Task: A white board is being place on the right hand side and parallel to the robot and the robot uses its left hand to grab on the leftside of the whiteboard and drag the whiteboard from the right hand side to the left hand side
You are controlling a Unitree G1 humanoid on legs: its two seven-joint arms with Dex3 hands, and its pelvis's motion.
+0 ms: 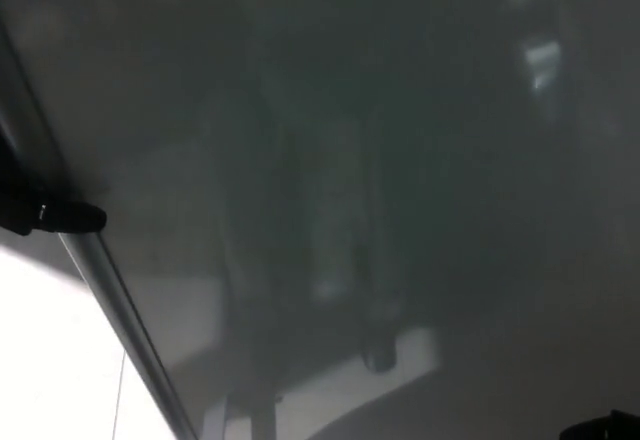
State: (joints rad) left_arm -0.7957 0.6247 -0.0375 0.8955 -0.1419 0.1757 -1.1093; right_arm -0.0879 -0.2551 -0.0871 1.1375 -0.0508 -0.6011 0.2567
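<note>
The whiteboard (400, 160) reads as dark grey-green across its face, smoky and uneven, with paler blurred streaks of reflection down the middle and a small bright whitish glint near its upper right corner. Its frame edge (110, 280) is a lighter silvery grey band. The left robot hand (35, 210) is black with a tiny pale fleck on it. The floor (50, 360) at the lower left is washed-out white, crossed by one thin dark line.
</note>
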